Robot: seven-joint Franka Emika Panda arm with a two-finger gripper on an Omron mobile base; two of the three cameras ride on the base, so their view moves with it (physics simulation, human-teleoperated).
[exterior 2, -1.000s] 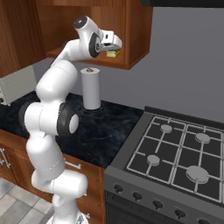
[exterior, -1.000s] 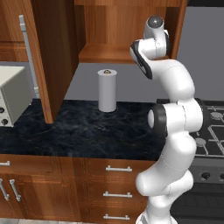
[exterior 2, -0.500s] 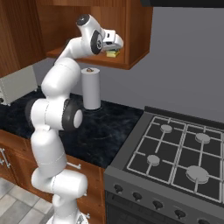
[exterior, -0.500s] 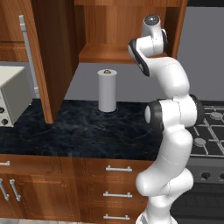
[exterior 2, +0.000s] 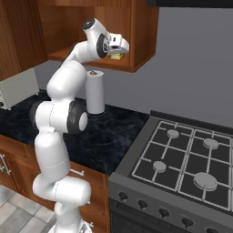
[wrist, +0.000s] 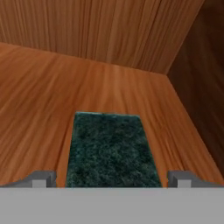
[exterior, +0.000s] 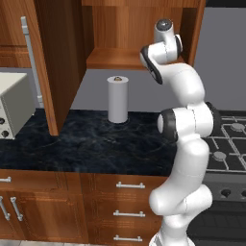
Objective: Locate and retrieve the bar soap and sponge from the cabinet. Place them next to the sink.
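Inside the reddish-brown wooden wall cabinet (exterior: 62,62), door swung open, long silver bar handle (exterior: 30,57) facing out. Reaching onto its bottom shelf (wrist: 43,83): white arm's two-finger pincer (exterior 2: 121,47), spread wide, gripping nothing. Lying flat on the shelf between the two grey fingertips (wrist: 41,178): small rectangular yellow sponge (wrist: 111,148), dark green scouring layer up, near the right-hand cabinet wall. Below, on the dark speckled stone table (exterior: 96,144): upright white paper-towel roll (exterior: 117,99), beside a black gas stove (exterior 2: 182,159).

cabinet shelf (wrist: 52,87): sponge (wrist: 110,148) lies flat, green side up, seemingly alone.
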